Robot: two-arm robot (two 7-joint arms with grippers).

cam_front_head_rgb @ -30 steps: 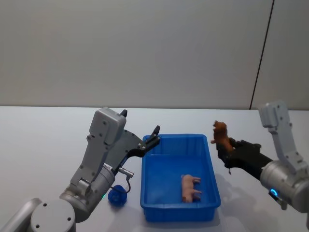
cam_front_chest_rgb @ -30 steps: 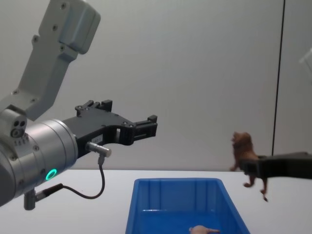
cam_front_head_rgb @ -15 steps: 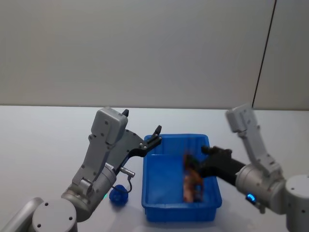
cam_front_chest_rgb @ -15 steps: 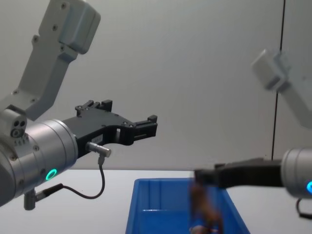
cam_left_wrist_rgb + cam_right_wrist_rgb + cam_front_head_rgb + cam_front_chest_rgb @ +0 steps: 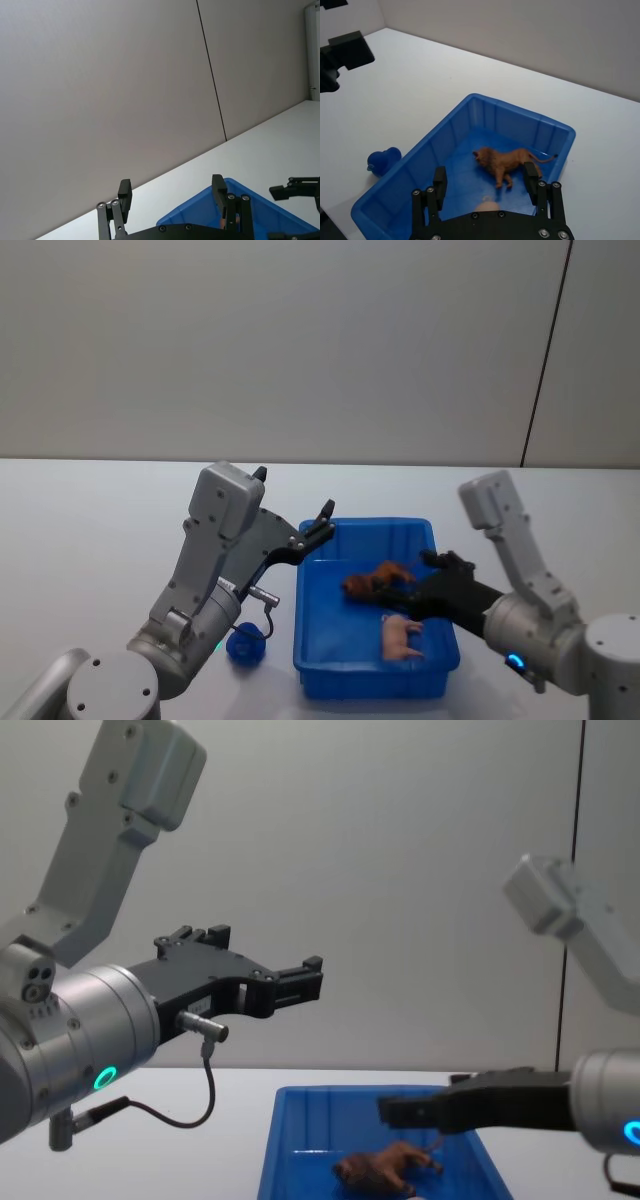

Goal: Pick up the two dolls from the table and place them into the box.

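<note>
Having left the right gripper, the brown lion lies free on the floor of the box at lower centre of the head view, just beside the pink doll; with both dolls inside, the task appears complete. The right gripper hangs over them, jaws wide and apparently touching nothing. The left gripper, also open, waits at the box's upper-left corner.

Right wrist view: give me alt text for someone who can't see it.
The brown lion doll lies free on the floor of the blue box, below the open right tool. The pink doll peeks out near the tool's base.
</note>
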